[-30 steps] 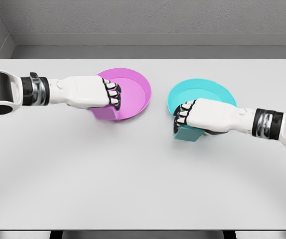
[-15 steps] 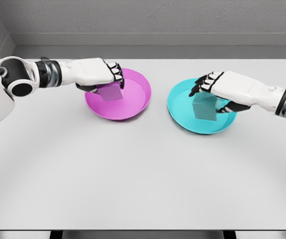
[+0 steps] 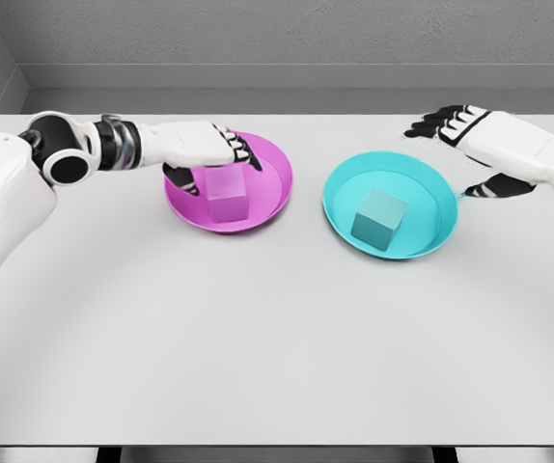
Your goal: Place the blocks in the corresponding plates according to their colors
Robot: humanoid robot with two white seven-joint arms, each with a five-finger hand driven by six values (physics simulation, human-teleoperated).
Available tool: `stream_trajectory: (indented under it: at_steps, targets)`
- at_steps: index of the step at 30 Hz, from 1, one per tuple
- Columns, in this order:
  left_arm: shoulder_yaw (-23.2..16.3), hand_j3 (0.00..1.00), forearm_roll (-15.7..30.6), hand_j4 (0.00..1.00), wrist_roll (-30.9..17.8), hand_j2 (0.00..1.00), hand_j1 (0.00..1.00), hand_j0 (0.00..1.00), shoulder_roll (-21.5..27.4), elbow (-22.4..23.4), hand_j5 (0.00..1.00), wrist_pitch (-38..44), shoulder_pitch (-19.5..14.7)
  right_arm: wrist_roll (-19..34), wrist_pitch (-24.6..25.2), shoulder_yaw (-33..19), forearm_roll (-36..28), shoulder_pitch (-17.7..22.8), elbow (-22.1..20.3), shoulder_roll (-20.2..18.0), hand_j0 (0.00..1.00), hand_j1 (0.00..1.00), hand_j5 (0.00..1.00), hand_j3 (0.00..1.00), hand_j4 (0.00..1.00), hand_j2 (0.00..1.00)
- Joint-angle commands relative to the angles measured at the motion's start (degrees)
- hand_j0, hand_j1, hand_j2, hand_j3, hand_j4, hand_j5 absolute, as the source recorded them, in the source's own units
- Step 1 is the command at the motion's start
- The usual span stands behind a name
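Item 1: flat white rectangular table, bearing two plates side by side, with a narrow gap between them.

Item 2: round magenta plate with raised rim, left of centre. Contents: one magenta cube-shaped block, resting flat on the plate floor, roughly in the middle.

Item 3: round cyan plate with raised rim, right of centre. Contents: one teal cube-shaped block, resting on the plate floor near its middle, turned at an angle to the table edge.

Item 4: white five-finger left hand, arm entering from the left. Positioned over the far left rim of the magenta plate, just above and behind the magenta block. Fingers loosely parted, clamped on nothing; contact with the block cannot be told.

Item 5: white five-finger right hand, arm entering from the right edge. Positioned above the table beyond the cyan plate's far right rim, apart from the teal block. Fingers spread, thumb held apart, holding nothing.
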Motion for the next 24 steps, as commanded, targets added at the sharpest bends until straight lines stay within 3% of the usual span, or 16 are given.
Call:
stream_trajectory:
  at_steps: [1, 4, 6, 7, 10, 13, 17, 24]
  targets:
    - [0.53, 1.0, 0.54, 1.0, 0.02, 1.0, 1.0, 1.0, 0.29, 0.31, 1.0, 0.14, -0.18, -0.03, 0.17, -2.43, -0.36, 0.09, 1.65, -0.82, 1.0, 1.0, 1.0, 1.0, 1.0, 1.0]
    - [0.27, 1.0, 5.9, 1.0, 0.28, 1.0, 1.0, 1.0, 3.63, -0.57, 1.0, 0.14, -1.58, -0.03, 0.17, -3.92, -0.36, 0.88, 2.97, -0.91, 1.0, 1.0, 1.0, 1.0, 1.0, 1.0]
    - [-0.35, 1.0, 16.09, 1.0, 0.37, 1.0, 1.0, 1.0, 11.53, -5.83, 1.0, 0.14, -1.85, -0.03, 0.17, -3.92, -0.36, 1.06, 3.06, -1.08, 1.0, 1.0, 1.0, 1.0, 1.0, 1.0]
    - [-1.84, 1.0, 20.4, 1.0, 0.46, 1.0, 1.0, 1.0, 17.86, -9.44, 1.0, 0.14, -1.59, -0.03, 0.17, -3.92, -0.36, 1.06, 3.14, -1.08, 1.0, 1.0, 1.0, 1.0, 1.0, 1.0]
    - [-1.93, 1.0, 21.2, 1.0, 0.55, 1.0, 1.0, 1.0, 23.75, -13.05, 1.0, 0.14, -1.32, -0.03, 0.17, -3.92, -0.36, 1.32, 3.06, -1.52, 1.0, 1.0, 1.0, 1.0, 1.0, 1.0]
    - [-1.93, 1.0, 22.25, 1.0, 0.81, 1.0, 1.0, 1.0, 31.31, -19.11, 1.0, 0.14, 2.28, -0.03, 0.17, -3.92, -0.27, 1.23, 3.06, -1.43, 1.0, 1.0, 1.0, 1.0, 1.0, 1.0]
    - [-2.02, 1.0, 26.47, 1.0, 0.9, 1.0, 1.0, 1.0, 31.76, -18.76, 1.0, 0.14, 3.51, -0.03, 0.17, -3.92, -0.27, 1.14, 2.97, -1.43, 1.0, 1.0, 1.0, 1.0, 1.0, 1.0]
    - [-2.1, 1.0, 27.35, 1.0, 0.9, 1.0, 1.0, 1.0, 31.67, -16.39, 1.0, 0.14, 4.48, -0.03, 0.17, -3.84, -0.27, 1.23, 2.88, -1.43, 1.0, 1.0, 1.0, 1.0, 1.0, 1.0]
